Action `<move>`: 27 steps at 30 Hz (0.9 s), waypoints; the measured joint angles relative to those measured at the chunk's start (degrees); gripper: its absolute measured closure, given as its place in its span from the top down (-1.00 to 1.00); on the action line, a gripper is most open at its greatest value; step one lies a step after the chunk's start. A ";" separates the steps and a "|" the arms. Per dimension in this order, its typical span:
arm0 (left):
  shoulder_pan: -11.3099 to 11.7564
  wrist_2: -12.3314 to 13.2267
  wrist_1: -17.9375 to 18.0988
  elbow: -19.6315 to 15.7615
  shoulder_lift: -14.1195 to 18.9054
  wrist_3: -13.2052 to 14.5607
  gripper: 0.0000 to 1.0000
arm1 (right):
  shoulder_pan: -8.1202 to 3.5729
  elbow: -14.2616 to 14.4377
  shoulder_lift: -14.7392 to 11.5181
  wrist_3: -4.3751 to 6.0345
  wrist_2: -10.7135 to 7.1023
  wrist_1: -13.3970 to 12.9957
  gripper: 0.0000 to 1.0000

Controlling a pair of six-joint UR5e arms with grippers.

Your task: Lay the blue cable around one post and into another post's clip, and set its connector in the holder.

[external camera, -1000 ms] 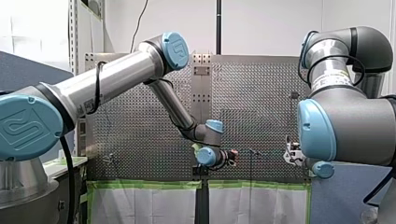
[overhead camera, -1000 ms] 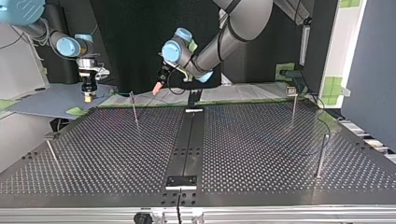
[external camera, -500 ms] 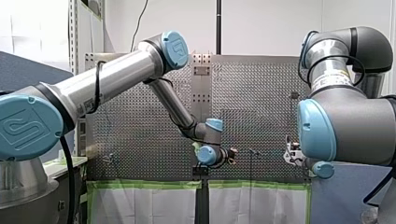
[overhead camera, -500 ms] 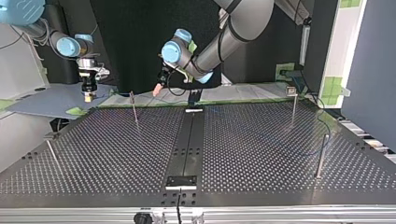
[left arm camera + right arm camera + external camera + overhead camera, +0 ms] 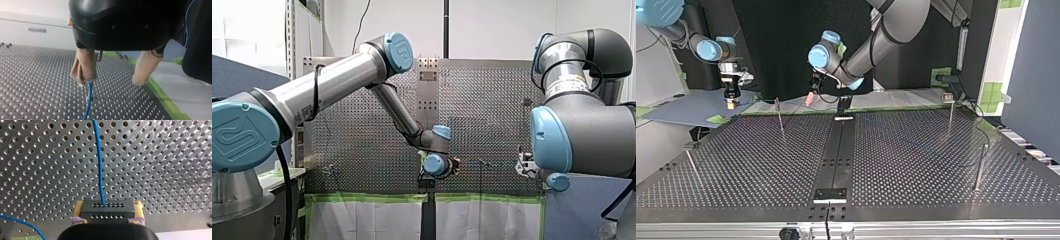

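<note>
Clamping connector [image 5: 107, 216] in right claw [image 5: 108, 208] | left claw [image 5: 110, 80] apart beside blue cable [image 5: 88, 101]

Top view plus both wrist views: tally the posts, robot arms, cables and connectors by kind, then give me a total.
Posts: 4
Arms: 2
Blue cable: 1
Connector: 1
Total: 8

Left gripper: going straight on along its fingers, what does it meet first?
Probably the perforated table, near its green-taped edge; the left gripper points down at it. The blue cable hangs by one finger. Depth unclear.
</note>
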 joint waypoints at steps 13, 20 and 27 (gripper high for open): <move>0.41 -3.03 -0.28 -0.02 0.44 -0.17 1.00 | 0.01 0.00 0.00 0.04 -0.04 0.00 -1.00; 0.58 -4.32 -0.36 0.03 0.46 -0.10 1.00 | 0.02 0.00 0.03 0.04 -0.04 -0.01 -1.00; 0.78 -6.07 -0.58 0.03 0.47 0.20 1.00 | 0.01 0.00 0.08 0.03 -0.04 0.00 -1.00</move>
